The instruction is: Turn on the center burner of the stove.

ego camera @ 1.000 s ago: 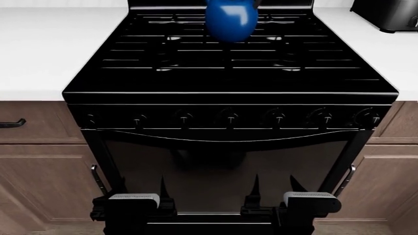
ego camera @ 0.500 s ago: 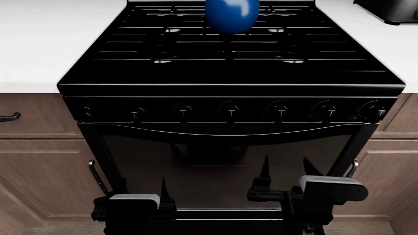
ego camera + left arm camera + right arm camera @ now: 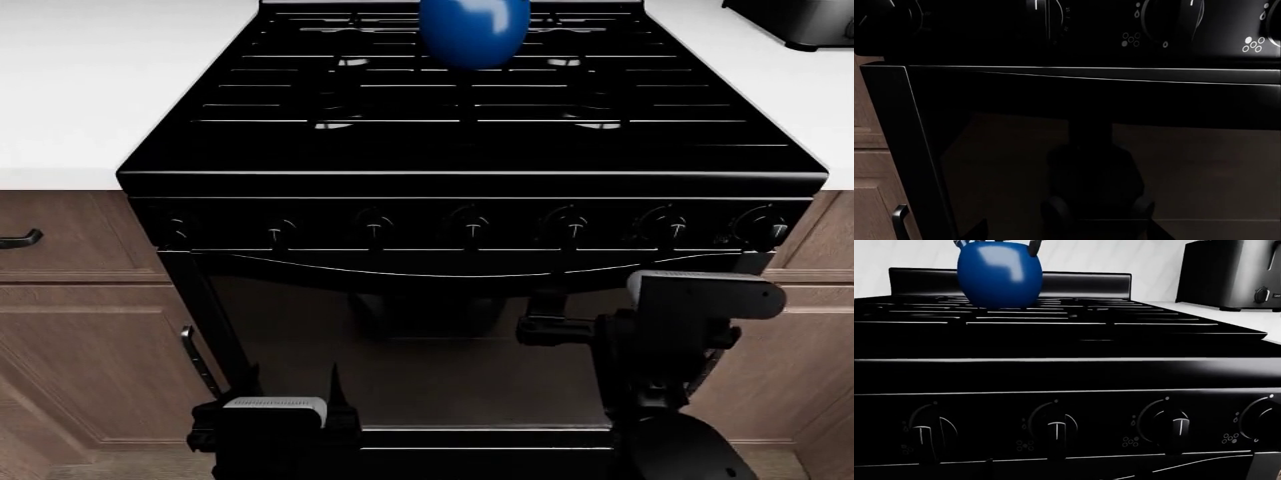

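The glossy black stove [image 3: 467, 130] fills the head view, with black grates, a row of seven front knobs and a dark oven door [image 3: 441, 340]. The centre knob [image 3: 471, 226] stands upright; it is probably the leftmost knob [image 3: 929, 432] in the right wrist view. My right gripper [image 3: 550, 325] is open and empty just below the knob row, right of centre, facing the knobs [image 3: 1067, 472]. My left gripper [image 3: 296, 392] is open and empty, low in front of the oven door [image 3: 1067, 235]. Its wrist view shows the oven door [image 3: 1087, 150] and knobs [image 3: 1167, 20].
A blue kettle [image 3: 474, 30] sits on the back centre grate, also in the right wrist view [image 3: 999, 275]. A black toaster [image 3: 801, 20] stands on the white counter [image 3: 80, 90] at the right. Wooden cabinets [image 3: 80, 340] flank the stove.
My right gripper has risen from low in front of the oven door to just under the knob row. The head view shifted slightly a second ago. The left gripper has not moved.
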Available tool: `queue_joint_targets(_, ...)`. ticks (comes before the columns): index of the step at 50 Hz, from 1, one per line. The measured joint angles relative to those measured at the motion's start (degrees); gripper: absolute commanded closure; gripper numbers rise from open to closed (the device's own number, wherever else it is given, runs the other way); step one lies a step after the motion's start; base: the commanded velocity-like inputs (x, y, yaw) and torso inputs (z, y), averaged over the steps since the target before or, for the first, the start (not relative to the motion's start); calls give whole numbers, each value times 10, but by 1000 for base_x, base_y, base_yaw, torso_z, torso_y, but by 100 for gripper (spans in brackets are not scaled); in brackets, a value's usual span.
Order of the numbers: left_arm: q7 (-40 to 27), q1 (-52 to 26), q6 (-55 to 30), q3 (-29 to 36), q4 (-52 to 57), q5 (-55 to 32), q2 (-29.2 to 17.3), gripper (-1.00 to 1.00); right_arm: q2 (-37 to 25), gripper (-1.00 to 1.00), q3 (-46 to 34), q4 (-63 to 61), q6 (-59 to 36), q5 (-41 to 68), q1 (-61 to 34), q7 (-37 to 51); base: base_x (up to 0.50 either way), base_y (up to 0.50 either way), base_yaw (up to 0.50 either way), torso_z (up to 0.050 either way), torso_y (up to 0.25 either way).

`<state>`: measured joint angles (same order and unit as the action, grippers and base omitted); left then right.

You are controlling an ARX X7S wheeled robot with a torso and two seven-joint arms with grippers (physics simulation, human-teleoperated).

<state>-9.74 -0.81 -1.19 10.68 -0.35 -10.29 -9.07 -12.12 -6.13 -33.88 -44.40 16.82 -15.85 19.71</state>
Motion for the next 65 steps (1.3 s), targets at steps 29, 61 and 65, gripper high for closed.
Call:
queue_joint_targets(29,-16,-2,-5,10,-1,-5,-7,-100,11,-100,-27,179,-2,-9,-114,-5,0,0,0,0,0)
queue_joint_targets(61,-27,-4,-7,19,-3,-12,-14,-100,18,-100,-65,340,70,-31,-177,-24,0,0,0,0,0)
queue_joint_targets(65,-28,-5,-7,20,-3,-13,-15,-100,19,-100,-68,357,77,-33,-183,-24,0,0,0,0,0)
